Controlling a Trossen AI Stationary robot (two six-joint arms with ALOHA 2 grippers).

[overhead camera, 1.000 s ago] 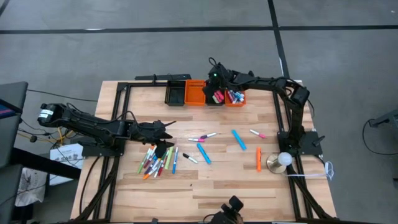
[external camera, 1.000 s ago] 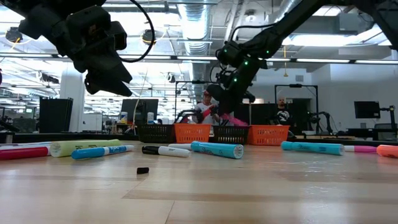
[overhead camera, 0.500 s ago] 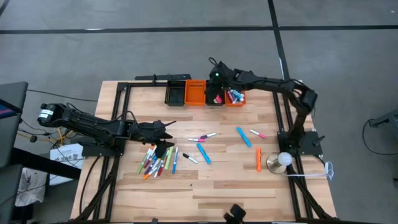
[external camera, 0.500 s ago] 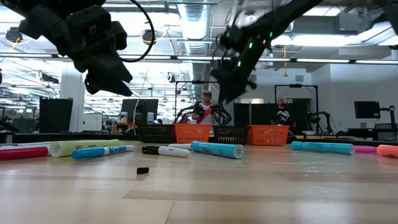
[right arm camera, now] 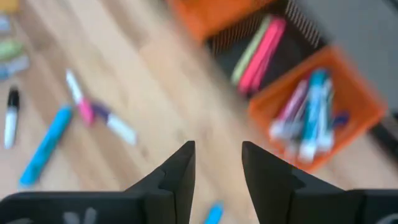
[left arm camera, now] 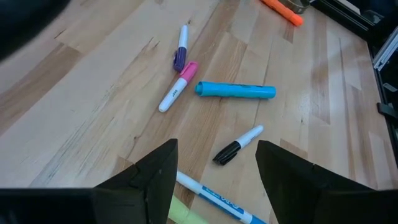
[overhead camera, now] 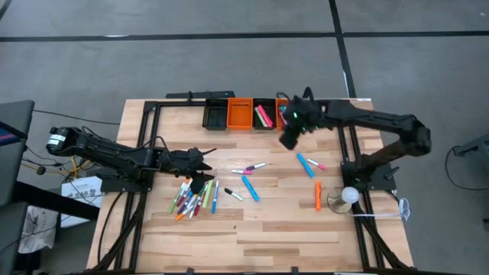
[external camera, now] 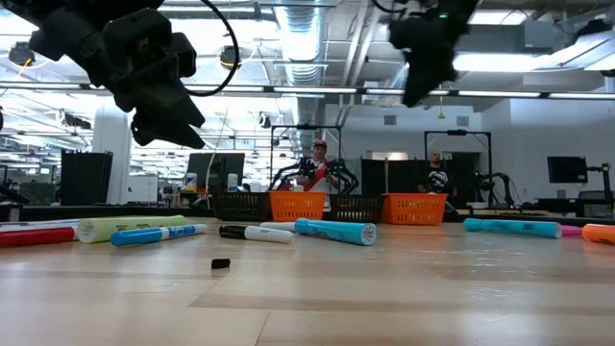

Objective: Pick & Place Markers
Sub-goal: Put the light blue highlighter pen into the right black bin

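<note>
Markers lie scattered on the wooden table: a mixed pile (overhead camera: 195,197) at the near left, a pink and a purple one (overhead camera: 250,168), blue ones (overhead camera: 250,188) (overhead camera: 306,165) and an orange one (overhead camera: 318,195). More markers lie in a black bin (overhead camera: 264,114) and an orange bin (right arm camera: 314,118) at the far edge. My right gripper (overhead camera: 289,141) hangs open and empty above the table, just nearer than the bins. My left gripper (overhead camera: 205,156) hovers open above the pile's far side, with nothing between its fingers (left arm camera: 216,146).
An empty-looking black bin (overhead camera: 215,114) and an orange bin (overhead camera: 239,113) stand left of the filled ones. A round metal object (overhead camera: 345,197) sits at the near right by the right arm's base. A small black cap (external camera: 221,262) lies on the wood. People show in the room beyond.
My right gripper has risen from over the black bin and swung toward the table's near right; the pink marker seen at its fingers a second ago is gone from them. The blue marker at centre right has rolled a little toward the right edge.
</note>
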